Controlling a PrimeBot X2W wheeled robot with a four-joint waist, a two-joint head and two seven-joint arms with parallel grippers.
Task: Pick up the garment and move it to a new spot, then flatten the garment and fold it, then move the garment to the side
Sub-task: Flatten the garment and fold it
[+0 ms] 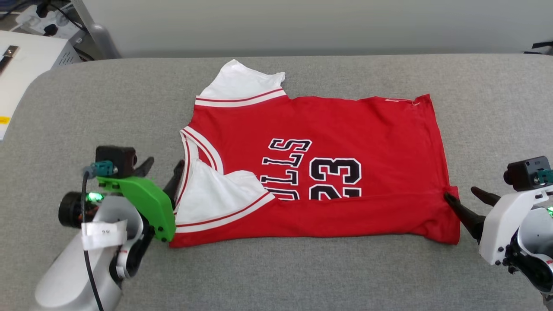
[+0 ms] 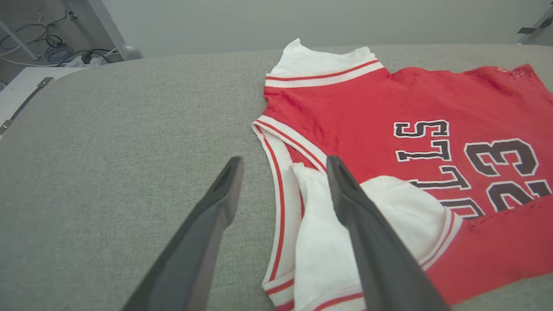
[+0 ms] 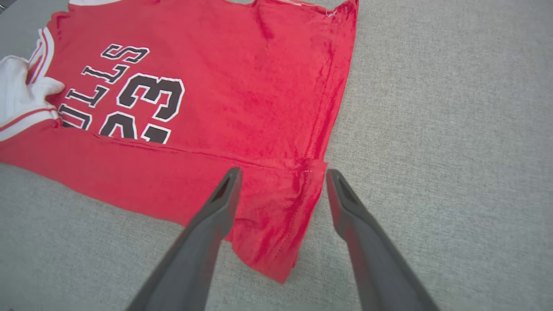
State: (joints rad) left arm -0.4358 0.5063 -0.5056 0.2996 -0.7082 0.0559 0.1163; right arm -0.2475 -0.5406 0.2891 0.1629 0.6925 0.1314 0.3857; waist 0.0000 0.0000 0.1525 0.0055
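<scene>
I see the garment (image 1: pixel 345 129), near edge folded over, between left end effector (image 1: pixel 164 165) and right end effector (image 1: pixel 460 193), both spread apart.

The garment (image 1: pixel 337 129) lies flat in the middle of the padded surface (image 1: pixel 276 276), with its neck to the left and its hem to the right. Its near edge is folded over onto the front, and the near sleeve lies on top. The left gripper (image 1: pixel 165 164) is just beside the neck, and the right gripper (image 1: pixel 460 193) is at the near hem corner. A cabinet (image 1: pixel 26 60) stands beyond the far left corner.
</scene>
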